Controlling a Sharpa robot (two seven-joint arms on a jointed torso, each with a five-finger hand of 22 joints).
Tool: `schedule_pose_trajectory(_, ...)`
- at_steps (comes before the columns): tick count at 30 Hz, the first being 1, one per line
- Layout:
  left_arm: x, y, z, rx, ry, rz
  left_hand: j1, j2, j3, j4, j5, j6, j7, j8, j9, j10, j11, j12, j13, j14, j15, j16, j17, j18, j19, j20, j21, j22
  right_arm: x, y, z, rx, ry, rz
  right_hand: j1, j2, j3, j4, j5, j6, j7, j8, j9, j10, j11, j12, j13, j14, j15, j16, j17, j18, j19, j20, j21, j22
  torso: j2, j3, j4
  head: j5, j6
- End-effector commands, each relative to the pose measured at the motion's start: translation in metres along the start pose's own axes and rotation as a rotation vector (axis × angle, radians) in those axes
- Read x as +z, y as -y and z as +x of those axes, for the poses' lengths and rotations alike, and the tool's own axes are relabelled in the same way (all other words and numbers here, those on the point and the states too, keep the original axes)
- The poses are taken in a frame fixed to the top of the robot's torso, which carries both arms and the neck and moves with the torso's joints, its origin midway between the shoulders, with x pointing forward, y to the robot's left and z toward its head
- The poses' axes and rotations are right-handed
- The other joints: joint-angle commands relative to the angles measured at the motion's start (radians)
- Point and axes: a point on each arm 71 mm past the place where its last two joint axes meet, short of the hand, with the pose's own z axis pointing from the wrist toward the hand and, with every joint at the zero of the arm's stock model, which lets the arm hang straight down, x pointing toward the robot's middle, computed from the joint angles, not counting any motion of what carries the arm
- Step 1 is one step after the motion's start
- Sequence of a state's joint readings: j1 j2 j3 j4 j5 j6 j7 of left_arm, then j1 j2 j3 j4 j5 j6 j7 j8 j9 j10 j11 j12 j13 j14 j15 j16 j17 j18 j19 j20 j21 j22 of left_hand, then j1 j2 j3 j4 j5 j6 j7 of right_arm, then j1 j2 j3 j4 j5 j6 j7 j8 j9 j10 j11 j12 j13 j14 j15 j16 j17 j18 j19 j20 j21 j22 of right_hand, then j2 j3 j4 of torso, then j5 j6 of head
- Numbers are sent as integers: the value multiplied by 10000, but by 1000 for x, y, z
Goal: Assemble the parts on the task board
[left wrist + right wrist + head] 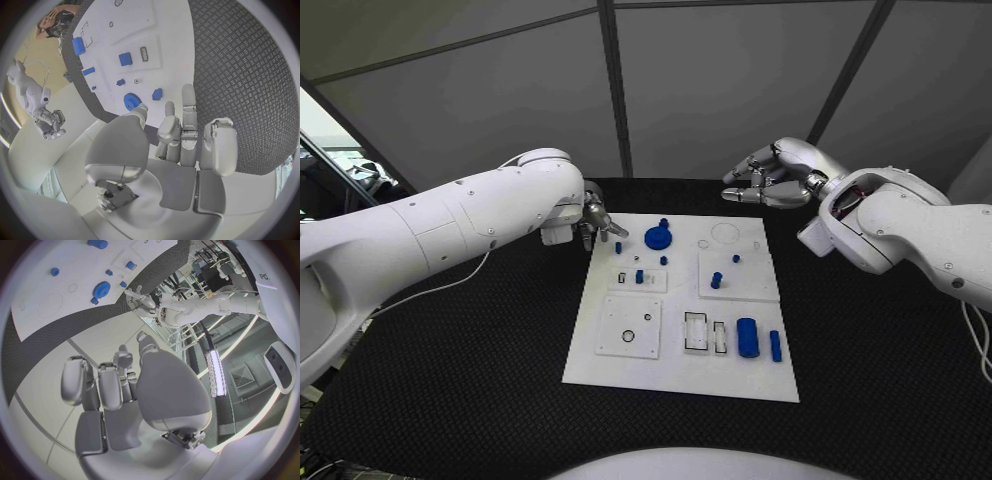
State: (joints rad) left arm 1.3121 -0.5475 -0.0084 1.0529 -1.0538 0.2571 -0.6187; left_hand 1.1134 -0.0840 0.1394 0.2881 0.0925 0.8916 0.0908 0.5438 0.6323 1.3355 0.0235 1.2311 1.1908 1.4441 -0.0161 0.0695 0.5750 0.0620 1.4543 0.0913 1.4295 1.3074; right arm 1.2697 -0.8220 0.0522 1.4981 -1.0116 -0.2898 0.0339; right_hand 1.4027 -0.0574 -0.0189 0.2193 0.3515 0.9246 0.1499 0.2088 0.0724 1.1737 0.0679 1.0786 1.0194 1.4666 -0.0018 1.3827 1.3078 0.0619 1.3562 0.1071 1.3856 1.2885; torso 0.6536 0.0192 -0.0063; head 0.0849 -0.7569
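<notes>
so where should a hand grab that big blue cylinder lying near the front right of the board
Across its round sides, at mid-length, coming straight down from above. The cylinder lies flat on the task board, long axis running front to back, with a thinner blue bar close on its right, so fingers need care there.

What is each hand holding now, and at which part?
Nothing is held. The left hand hangs with fingers apart near the board's far-left corner. The right hand is curled on nothing beyond it.
</notes>
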Motion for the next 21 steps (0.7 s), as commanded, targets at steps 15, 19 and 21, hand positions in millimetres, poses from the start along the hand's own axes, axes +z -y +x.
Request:
schedule_pose_trajectory(15, 9, 11, 11, 206, -413, 326, 308, 288, -153, -89, 46, 144, -43, -2, -77, 104, -22, 89, 27, 89, -28, 21, 13, -187, 110, -21, 104, 1120, 3, -3, 1, -7, -62, -171, -69, 26, -22, 4, 69, 48, 0, 51, -16, 29, -35, -53, -9, 469, -73, -26, 122, 78, -49, -40, -60, -12, -4, 4, -5, -54, -13)
schedule_pose_trajectory(19, 11, 9, 11, 190, -428, 271, 417, 346, -172, -115, 52, 159, -46, -10, -99, 101, -24, 93, 23, 91, -31, 17, 14, -189, 117, -24, 110, 1132, 3, -3, 1, -6, -69, -169, -61, 34, -19, 1, 79, 49, -2, 52, -16, 32, -37, -51, -10, 469, -75, -29, 121, 78, -48, -41, -62, -12, -8, 6, -4, -58, -27)
schedule_pose_trajectory(21, 12, 8, 11, 191, -414, 244, 492, 391, -179, -134, 55, 169, -48, -14, -113, 100, -27, 97, 22, 92, -31, 15, 14, -190, 120, -26, 112, 1139, 3, -3, 1, -6, -70, -168, -61, 34, -19, 1, 79, 49, -2, 52, -16, 32, -37, -51, -10, 469, -75, -29, 121, 78, -48, -41, -62, -12, -10, 9, 5, -70, -29)
